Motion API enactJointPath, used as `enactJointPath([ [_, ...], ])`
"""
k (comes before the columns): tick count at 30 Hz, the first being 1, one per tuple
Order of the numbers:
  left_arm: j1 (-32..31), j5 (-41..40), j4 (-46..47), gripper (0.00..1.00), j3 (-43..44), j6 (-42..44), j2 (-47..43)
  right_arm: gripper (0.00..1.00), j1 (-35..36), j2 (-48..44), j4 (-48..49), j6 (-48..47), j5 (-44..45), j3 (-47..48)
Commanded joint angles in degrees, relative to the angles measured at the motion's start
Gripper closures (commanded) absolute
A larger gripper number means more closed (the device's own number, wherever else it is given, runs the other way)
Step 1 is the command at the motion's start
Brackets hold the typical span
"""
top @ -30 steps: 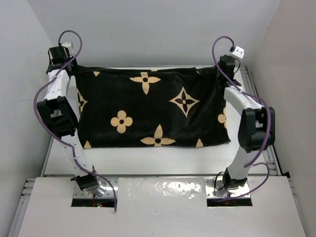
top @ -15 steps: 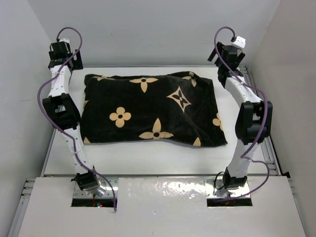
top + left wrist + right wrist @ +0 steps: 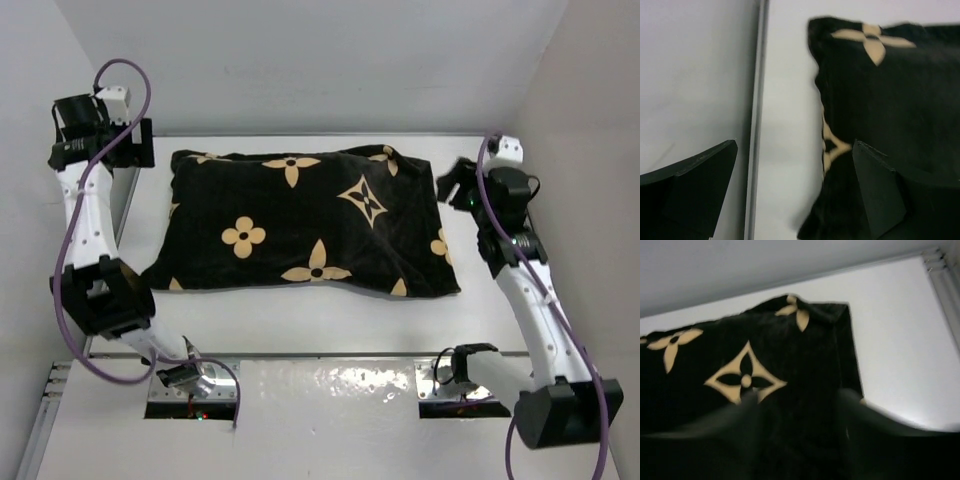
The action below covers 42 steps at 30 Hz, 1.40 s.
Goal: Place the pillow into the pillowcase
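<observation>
Left gripper (image 3: 795, 150) (jaws apart) beside pillowcase (image 3: 890, 100) left edge.

No legible text or labels, as far as visible.

Black pillowcase (image 3: 310, 220) with tan four-petal flowers and four-pointed stars, white counter (image 3: 300, 315), white arms, purple cables (image 3: 70, 215)

The pillowcase (image 3: 305, 225) lay on the white table (image 3: 300, 312) with its long side running left to right, plump and filled out. Its black fabric carried tan four-petal flowers and four-pointed stars. The left edge was rumpled, and the right near corner reached closest to the table's near edge.
</observation>
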Motion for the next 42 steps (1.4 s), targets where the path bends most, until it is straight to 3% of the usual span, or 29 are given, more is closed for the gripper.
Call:
enactJointPath([
  [1,0.43,4.24,-2.39,0.00,-6.71,3.41,-6.53,0.62,-0.76,-3.02,0.01,-0.25,-8.32,-7.00],
  [2,0.78,4.68,-3.00,0.00,-8.38,3.41,-7.16,0.81,-1.02,-2.93,0.64,0.37,-8.77,-7.62],
  [4,1.48,5.12,-4.40,0.00,-10.14,3.58,-8.92,0.98,-1.20,0.74,2.30,0.90,-10.16,-6.58],
  [5,1.83,5.56,-4.84,0.00,-10.76,3.67,-10.15,1.00,-1.12,5.02,4.49,0.55,-13.49,-5.79],
  [12,2.98,3.54,-4.76,0.00,-16.91,7.36,-12.80,1.00,-0.94,29.29,11.45,3.00,-17.91,8.70],
  [15,3.68,2.31,-4.23,0.00,-18.15,7.54,-12.45,1.00,-1.03,45.43,10.76,3.80,-18.88,21.32],
  [23,5.35,-1.11,-3.70,0.00,-17.10,6.40,-8.14,1.00,-0.85,70.33,9.35,9.95,-18.09,45.44],
  [28,5.96,-2.61,-3.70,0.00,-16.31,5.87,-5.77,1.00,-0.85,78.62,10.40,11.35,-13.70,55.28],
  [32,6.14,-3.75,-4.06,0.00,-15.69,5.87,-4.54,1.00,-1.29,81.79,11.98,12.50,-9.23,57.68],
  [36,6.49,-4.10,-4.41,0.00,-14.99,6.05,-4.27,1.00,-1.29,82.58,17.59,10.05,0.96,57.94],
  [42,6.49,-5.16,-5.81,0.00,-14.11,7.19,-5.06,1.00,-1.38,89.51,22.52,3.98,14.77,70.66],
])
